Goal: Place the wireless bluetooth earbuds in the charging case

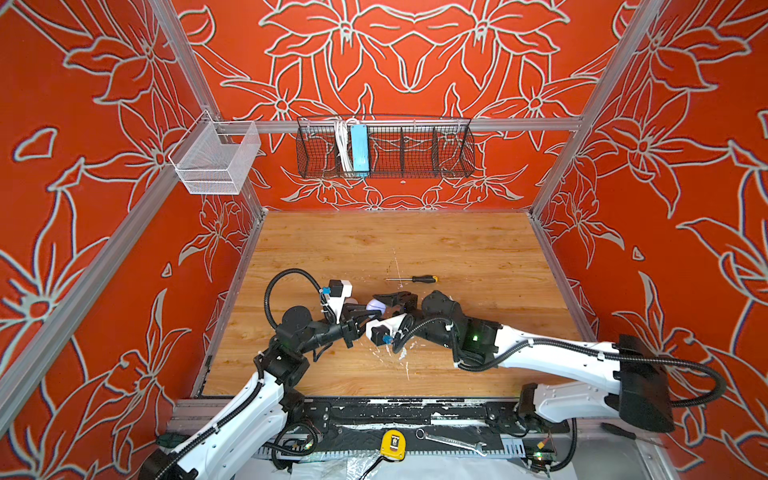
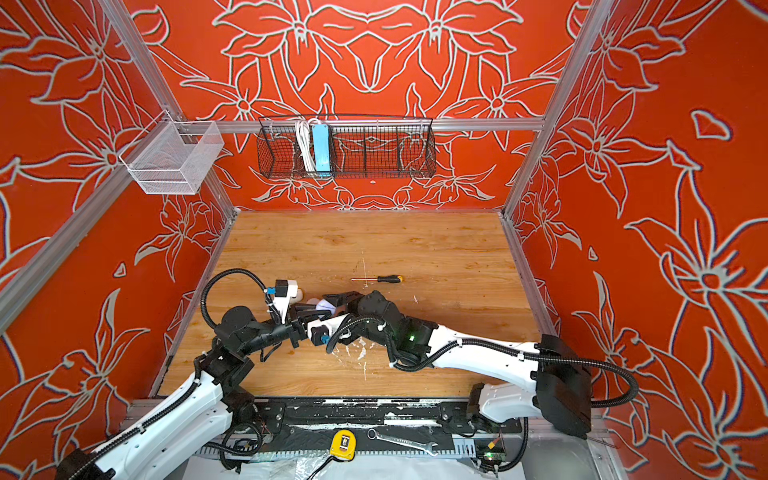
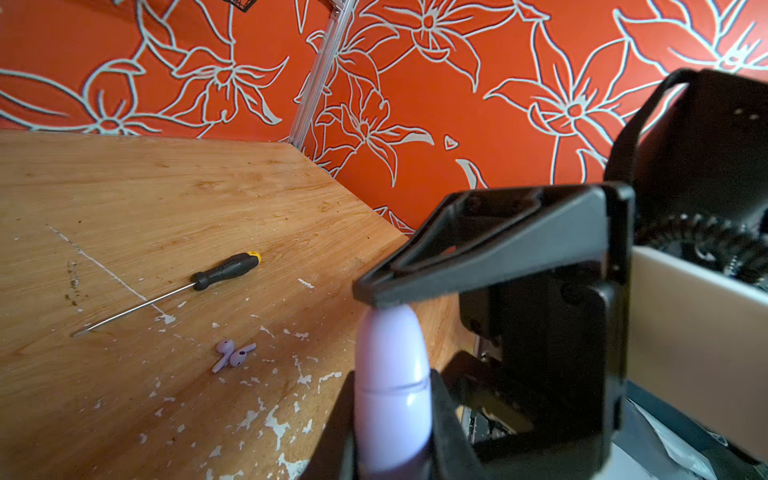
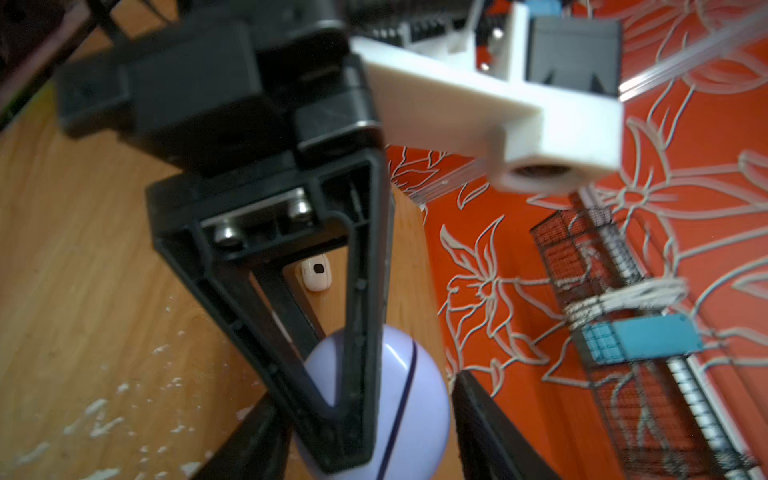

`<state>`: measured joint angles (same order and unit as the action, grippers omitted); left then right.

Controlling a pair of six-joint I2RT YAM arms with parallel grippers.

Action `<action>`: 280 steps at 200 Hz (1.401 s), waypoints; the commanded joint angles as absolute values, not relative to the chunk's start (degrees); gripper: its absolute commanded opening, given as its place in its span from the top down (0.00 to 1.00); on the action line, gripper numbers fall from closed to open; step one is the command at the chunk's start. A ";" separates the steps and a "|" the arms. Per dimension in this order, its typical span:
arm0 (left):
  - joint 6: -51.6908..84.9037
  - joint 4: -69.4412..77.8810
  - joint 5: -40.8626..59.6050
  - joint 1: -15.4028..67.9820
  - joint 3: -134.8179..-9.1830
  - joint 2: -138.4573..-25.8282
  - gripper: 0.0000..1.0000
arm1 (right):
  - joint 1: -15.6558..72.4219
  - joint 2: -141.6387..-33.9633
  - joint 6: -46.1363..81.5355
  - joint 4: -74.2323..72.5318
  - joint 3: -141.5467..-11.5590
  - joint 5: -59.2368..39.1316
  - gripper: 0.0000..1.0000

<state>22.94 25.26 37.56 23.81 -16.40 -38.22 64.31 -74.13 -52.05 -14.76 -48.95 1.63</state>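
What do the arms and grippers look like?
The left arm and right arm have white shells, black joints and black corrugated cables. A green light glows on the right. The left gripper and right gripper have black triangular open-frame fingers.

A robot lab cell: aluminium frame (image 1: 415, 124), printed walls (image 1: 665, 124), wooden tabletop (image 1: 457, 249).

bench (image 1: 457, 249): light wooden top | black-handled screwdriver with yellow cap (image 1: 415, 279): lying flat mid-bench | black wire basket (image 1: 415, 166): back wall, holds blue power strip (image 1: 359, 149) and coiled white cable (image 1: 341, 145) | white mesh basket (image 1: 216, 162): left rail | yellow tape measure (image 1: 392, 444), steel wrench (image 1: 451, 440): below bench's front edge
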 commanded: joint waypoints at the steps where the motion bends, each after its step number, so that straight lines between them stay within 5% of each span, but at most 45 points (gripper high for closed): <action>1: 21.26 25.39 33.45 24.08 -16.43 -37.90 1.00 | 64.52 -72.46 -44.13 -13.20 -51.16 5.23 0.24; 54: 17.87 37.00 25.09 24.08 -8.68 -38.35 1.00 | 64.60 -59.50 -19.44 -5.89 -44.95 0.65 0.18; 86: 18.05 46.03 22.06 25.64 -8.33 -45.22 1.00 | 64.25 -51.95 -8.31 -7.37 -42.84 6.62 0.08; 126: 17.65 49.49 18.59 26.97 -14.15 -51.09 1.00 | 58.65 -55.05 -11.39 -8.70 -44.38 8.25 0.09; 159: 4.84 49.08 28.14 27.30 -13.14 -51.57 1.00 | 50.63 -59.28 -6.06 -19.16 -40.89 2.86 0.12; 209: 1.78 49.09 33.84 28.04 -13.57 -54.19 1.00 | 50.49 -57.48 -8.44 -32.25 -31.77 -22.89 0.24; 280: 0.81 42.60 40.64 30.38 -17.22 -52.30 1.00 | 50.54 -58.04 -7.77 -32.52 -31.40 -21.18 0.29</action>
